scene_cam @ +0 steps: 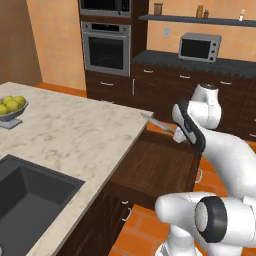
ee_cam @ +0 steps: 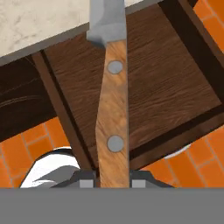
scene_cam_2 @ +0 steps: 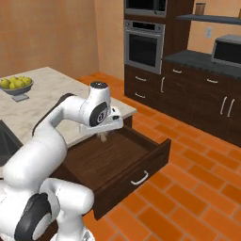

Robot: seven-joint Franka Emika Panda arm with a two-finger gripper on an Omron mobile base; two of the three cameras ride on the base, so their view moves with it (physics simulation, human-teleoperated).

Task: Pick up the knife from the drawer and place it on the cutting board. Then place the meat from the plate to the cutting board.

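Gripping the knife (ee_cam: 113, 109) by the butt end of its brown handle, the fingers (ee_cam: 87, 183) were clamped tight on the wood, one on each side, with the pale blade pointing away from the hand toward the marble table (scene_cam: 65, 135). The knife hung in the air above the open drawer (scene_cam_2: 117, 157), clear of its flat bottom, its tip reaching over the table's far right corner in the left base view. It looked stiff and light, a thing that would not bend or sag, though the smooth handle might pivot between the fingers because the hold sat so far back from the blade; a grasp nearer the middle of the handle, between the two rivets, would probably carry it more steadily. The blade's edge was the part to keep away from the table's rim when swinging across. Counted: one knife, one drawer pulled out, two rivets in the handle, and one bowl of yellow-green fruit (scene_cam: 12, 106) at the far left of the table. A dark sink (scene_cam: 30, 195) lay at the near left. Neither the cutting board nor the meat could be made out from here.
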